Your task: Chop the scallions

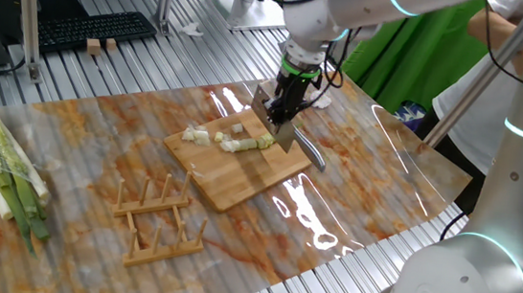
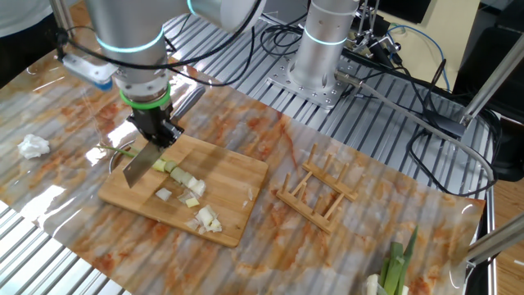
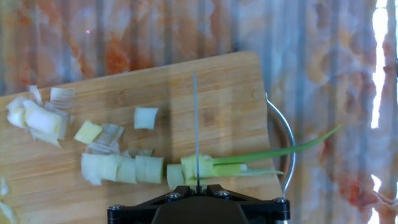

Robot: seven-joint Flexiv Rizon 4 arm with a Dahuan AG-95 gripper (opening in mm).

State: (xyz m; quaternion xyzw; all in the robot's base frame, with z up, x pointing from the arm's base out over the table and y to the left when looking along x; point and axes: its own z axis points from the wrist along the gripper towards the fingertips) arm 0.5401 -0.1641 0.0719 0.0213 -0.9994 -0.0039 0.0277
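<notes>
Pincer [image 2: 151,131] clamped on knife [image 2: 141,164], thin steel blade edge-down in pale layered scallions [image 3: 205,169]. Cut chunks [image 3: 121,168] at 9 o'clock on wooden board [image 3: 155,87]; glossy marbled worktop [image 1: 355,175].

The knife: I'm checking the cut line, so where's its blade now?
In the hand view, the knife is edge-on across the scallions, near the wooden board's right end.

The robot arm [image 2: 131,33] is silver-grey, with glowing teal joint rings, a green wrist band, black cabling and a black gripper [image 1: 282,110].
</notes>
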